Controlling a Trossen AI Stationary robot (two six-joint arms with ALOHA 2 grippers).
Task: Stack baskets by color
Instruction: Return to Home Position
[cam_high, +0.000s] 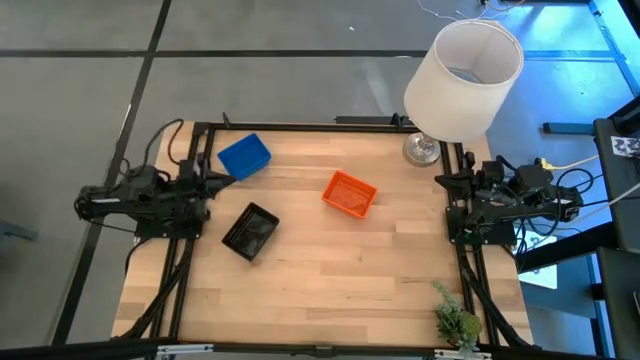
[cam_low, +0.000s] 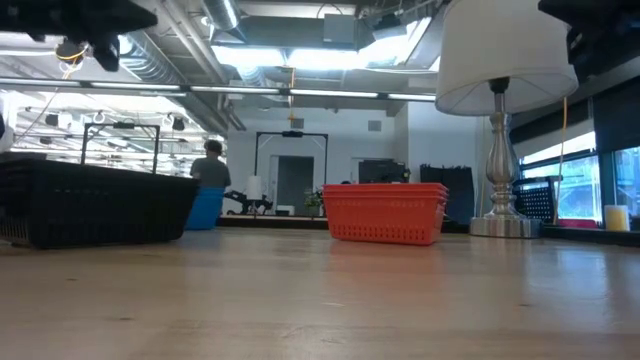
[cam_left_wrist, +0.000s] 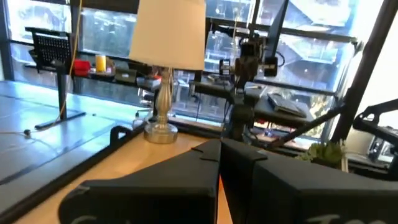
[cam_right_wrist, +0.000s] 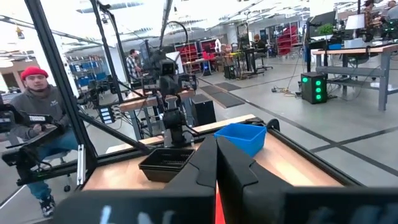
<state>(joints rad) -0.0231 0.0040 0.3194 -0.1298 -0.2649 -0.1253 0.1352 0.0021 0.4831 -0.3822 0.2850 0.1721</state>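
Three stacks of baskets rest bottom-down on the wooden table (cam_high: 330, 280): a blue stack (cam_high: 244, 157) at the far left, a black stack (cam_high: 250, 231) nearer and left of centre, and an orange stack (cam_high: 349, 193) in the middle. My left gripper (cam_high: 230, 178) is shut at the table's left edge, close beside the blue stack, touching nothing. My right gripper (cam_high: 440, 182) is shut at the right edge, clear of everything. In the right wrist view the blue stack (cam_right_wrist: 242, 135) and the black stack (cam_right_wrist: 166, 163) lie beyond the shut fingers (cam_right_wrist: 216, 149). The left wrist view shows shut fingers (cam_left_wrist: 219, 152).
A large white lampshade (cam_high: 463, 80) on a silver lamp base (cam_high: 422, 150) stands at the far right corner. A small green plant (cam_high: 455, 322) sits at the near right corner. A black frame (cam_high: 300, 125) rims the table. People show in the room beyond.
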